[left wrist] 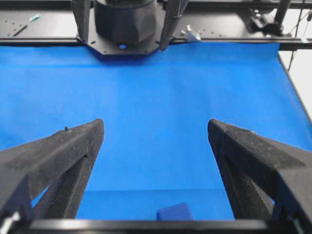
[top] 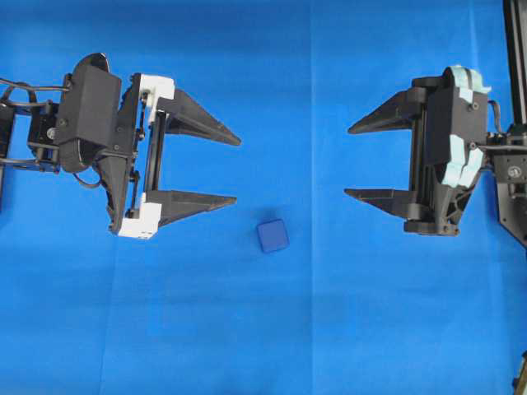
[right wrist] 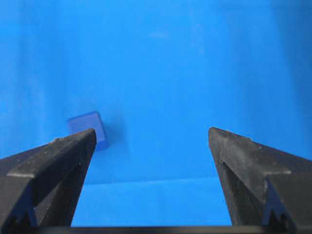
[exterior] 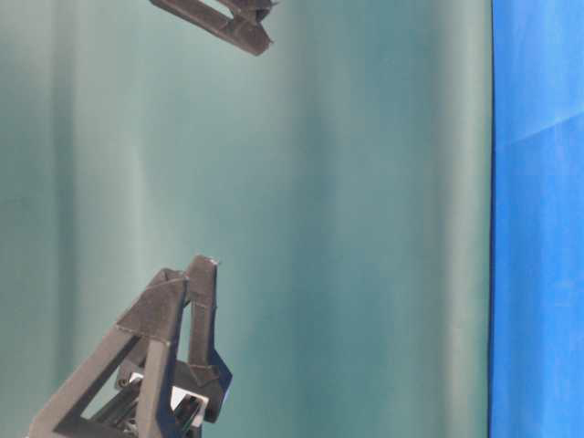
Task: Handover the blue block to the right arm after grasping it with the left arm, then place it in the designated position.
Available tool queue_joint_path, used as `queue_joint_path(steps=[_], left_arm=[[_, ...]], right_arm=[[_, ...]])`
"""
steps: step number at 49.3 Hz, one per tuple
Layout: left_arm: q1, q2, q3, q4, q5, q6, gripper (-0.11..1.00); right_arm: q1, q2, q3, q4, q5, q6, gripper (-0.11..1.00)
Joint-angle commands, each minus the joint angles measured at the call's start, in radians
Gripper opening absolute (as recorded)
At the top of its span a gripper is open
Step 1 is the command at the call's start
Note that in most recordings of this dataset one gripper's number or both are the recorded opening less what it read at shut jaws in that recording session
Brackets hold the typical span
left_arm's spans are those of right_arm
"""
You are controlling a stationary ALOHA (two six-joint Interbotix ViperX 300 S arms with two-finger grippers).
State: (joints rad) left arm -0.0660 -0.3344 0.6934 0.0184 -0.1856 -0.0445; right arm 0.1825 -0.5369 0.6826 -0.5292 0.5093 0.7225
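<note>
Lying loose, the blue block [top: 272, 235] sits just beyond the left gripper [top: 236, 169], whose jaws are spread and empty. Right gripper [top: 349, 161] also spread, empty; its left finger [right wrist: 53, 161] clips the block's corner in the right wrist view. Left wrist view crops the block at the bottom edge.

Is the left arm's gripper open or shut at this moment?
Open. The black left gripper with white plastic pieces has its jaws spread wide with bare blue cloth between them, holding nothing.

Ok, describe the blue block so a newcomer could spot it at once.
On the blue cloth, look between the two open grippers, below the left gripper's lower fingertip. The blue block lies there alone: a small cube, darker than the cloth.
</note>
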Motion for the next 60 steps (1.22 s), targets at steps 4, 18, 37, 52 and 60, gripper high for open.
queue_joint_path(steps=[4, 18, 37, 52, 60], left_arm=[[0.003, -0.018, -0.014, 0.002, -0.008, 0.002, 0.91], [0.003, -0.018, -0.015, 0.002, -0.012, 0.002, 0.91], [0.003, -0.018, -0.015, 0.002, -0.012, 0.002, 0.91], [0.003, -0.018, -0.015, 0.002, -0.012, 0.002, 0.91], [0.003, -0.020, -0.015, 0.002, -0.014, 0.002, 0.91]], right_arm=[[0.002, -0.009, -0.009, -0.014, -0.043, 0.005, 0.89], [-0.049, -0.032, 0.037, -0.038, -0.215, 0.006, 0.89], [-0.114, -0.052, 0.117, -0.049, -0.419, 0.006, 0.88], [-0.114, -0.051, 0.118, -0.049, -0.420, 0.006, 0.88], [-0.112, -0.051, 0.117, -0.049, -0.422, 0.006, 0.88]])
